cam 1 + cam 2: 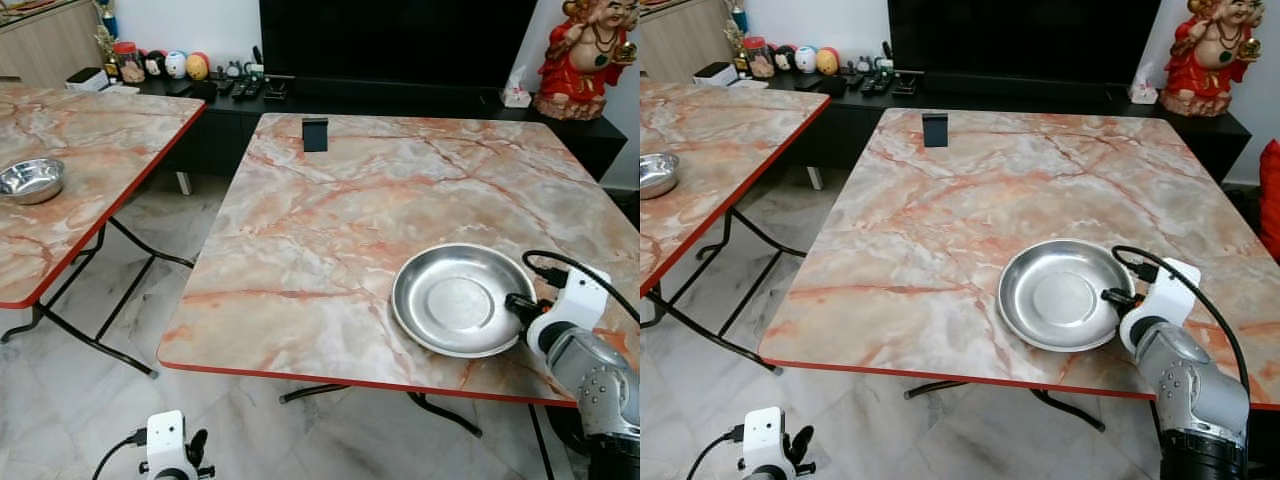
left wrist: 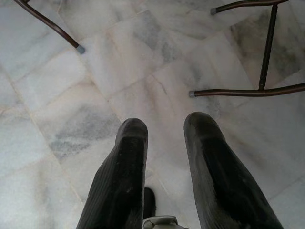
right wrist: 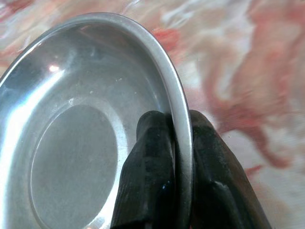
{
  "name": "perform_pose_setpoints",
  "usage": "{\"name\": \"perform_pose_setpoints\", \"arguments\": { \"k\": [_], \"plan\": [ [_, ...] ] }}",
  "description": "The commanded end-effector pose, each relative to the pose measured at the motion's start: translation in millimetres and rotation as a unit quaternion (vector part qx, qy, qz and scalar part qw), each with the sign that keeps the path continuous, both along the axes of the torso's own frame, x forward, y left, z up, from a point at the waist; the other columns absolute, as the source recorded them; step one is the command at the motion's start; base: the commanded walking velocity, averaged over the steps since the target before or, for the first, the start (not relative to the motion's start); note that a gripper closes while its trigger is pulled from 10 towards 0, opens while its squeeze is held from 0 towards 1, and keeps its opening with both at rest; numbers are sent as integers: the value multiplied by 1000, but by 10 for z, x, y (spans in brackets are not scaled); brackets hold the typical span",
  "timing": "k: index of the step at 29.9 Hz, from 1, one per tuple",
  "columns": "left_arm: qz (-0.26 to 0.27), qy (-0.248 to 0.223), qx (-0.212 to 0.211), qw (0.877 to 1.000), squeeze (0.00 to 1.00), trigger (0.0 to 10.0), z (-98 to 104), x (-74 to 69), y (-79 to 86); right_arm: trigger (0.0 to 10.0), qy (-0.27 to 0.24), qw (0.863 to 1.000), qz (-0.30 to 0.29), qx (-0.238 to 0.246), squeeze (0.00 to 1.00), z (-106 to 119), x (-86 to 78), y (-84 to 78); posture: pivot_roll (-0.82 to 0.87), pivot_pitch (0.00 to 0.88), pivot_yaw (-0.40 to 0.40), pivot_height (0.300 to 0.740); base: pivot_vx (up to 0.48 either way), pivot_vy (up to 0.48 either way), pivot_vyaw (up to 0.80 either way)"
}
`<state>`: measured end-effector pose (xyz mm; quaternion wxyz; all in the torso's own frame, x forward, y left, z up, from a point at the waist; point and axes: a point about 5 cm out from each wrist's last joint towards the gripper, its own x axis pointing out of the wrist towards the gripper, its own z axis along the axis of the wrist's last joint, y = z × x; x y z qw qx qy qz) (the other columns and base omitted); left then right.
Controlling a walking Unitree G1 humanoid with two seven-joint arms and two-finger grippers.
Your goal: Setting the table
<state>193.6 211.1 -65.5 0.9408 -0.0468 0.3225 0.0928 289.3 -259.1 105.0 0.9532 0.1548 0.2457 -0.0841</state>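
Well, the right arm [image 1: 1185, 385] comes up from below the near edge of the marble-patterned table [image 1: 330, 220], its silver forearm angled inward and the white wrist block sitting just above the tabletop. The right gripper [image 3: 178, 143] has its two black fingers [image 3: 147, 162] clamped on the rim of the steel plate [image 1: 455, 298], one finger inside the dish and the other outside (the wrist camera shows the rim pinched tight between them). The plate sits near the middle of the table's front edge, close to the red edge trim; whether it rests flat or is lifted slightly at the gripped side I cannot tell. A black cable loops from the wrist block over the table surface beside the plate.

The left arm hangs low at the robot's side, well below the tabletop, with the left gripper [image 2: 164, 157] pointing down at the pale marble floor [image 2: 71, 95]; its fingers stand parted with floor showing between them, holding nothing. Thin dark table legs [image 2: 267, 47] cross the floor ahead of it.

At the far edge of the same table a small dark object [image 1: 315, 133] stands upright. Off to the left, on a second marble-patterned table [image 1: 90, 150], a steel bowl [image 1: 30, 180] sits alone. Behind, a black cabinet [image 1: 400, 105] carries a red figurine [image 1: 585, 60] and small ornaments.
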Motion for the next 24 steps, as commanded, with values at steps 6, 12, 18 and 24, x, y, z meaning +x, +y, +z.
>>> {"name": "perform_pose_setpoints", "arguments": {
  "k": [6, 12, 18, 24],
  "plan": [
    [2, 10, 1, 1000, 0, 10000, -22, -41, 25, 10000, 33, 999, 15, -12, 122, -134, -27, 71, -81, 0, -14, 732, 0, 0, 0],
    [1, 9, 1, 1000, 0, 10000, -17, -31, 26, 10000, 25, 999, 7, -32, 0, -104, -6, 15, -86, 0, -12, 732, 0, 0, 0],
    [0, 8, 0, 1000, 0, 10000, -14, -23, 21, 10000, 16, 998, 4, -56, 0, -67, 15, -13, -85, 0, -13, 732, 0, 0, 0],
    [1, 8, 0, 1000, 0, 10000, -15, -25, 26, 10000, -19, 997, -1, -79, 0, 49, 81, -37, -85, 0, -11, 732, 0, 0, 0]
  ]
}}
